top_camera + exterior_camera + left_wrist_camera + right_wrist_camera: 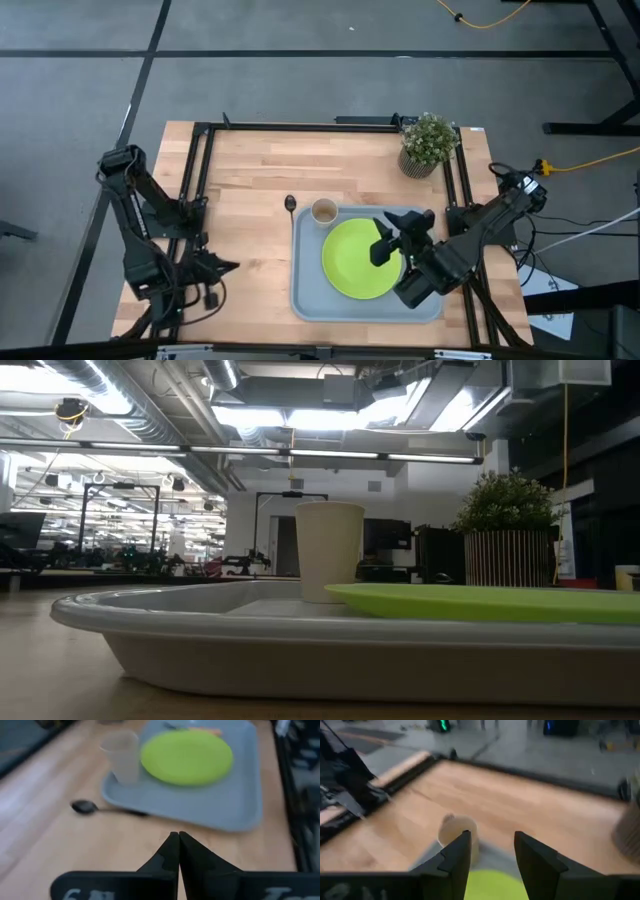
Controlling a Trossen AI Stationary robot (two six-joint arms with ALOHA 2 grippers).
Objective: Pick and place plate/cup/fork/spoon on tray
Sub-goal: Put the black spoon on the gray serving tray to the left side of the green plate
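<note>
Light wood is the top of the table [250,180], and on its near right part lies the grey-blue tray [305,290], flat, with its raised rim closest in the low view [200,635]. On this tray rests the lime-green plate [355,265], which fills most of the middle; the low view shows it edge-on [480,600], sitting on the tray floor. The right gripper [390,238] hangs above the right side of the plate, and in its own wrist view the two dark fingers [457,857] stand apart with an empty gap between them, so nothing is held. Just behind the plate, in the far left corner of the tray, stands the tan cup [324,211], upright; from table height it looks tall and pale [328,550], very near to the plate rim, but I cannot tell if they touch. In the left wrist view something orange, the fork [202,730], lies at the far rim of the plate, too blurred to tell if it rests on the plate or on the tray. The dark spoon [290,204] is on the bare wood just beside the tray's far left corner, outside the rim. The left gripper [222,267] is moving at the near left side of the table, well apart from the tray, its fingers [167,855] pressed together on nothing. Farthest, at the back right corner, stands a potted plant [428,143].
</note>
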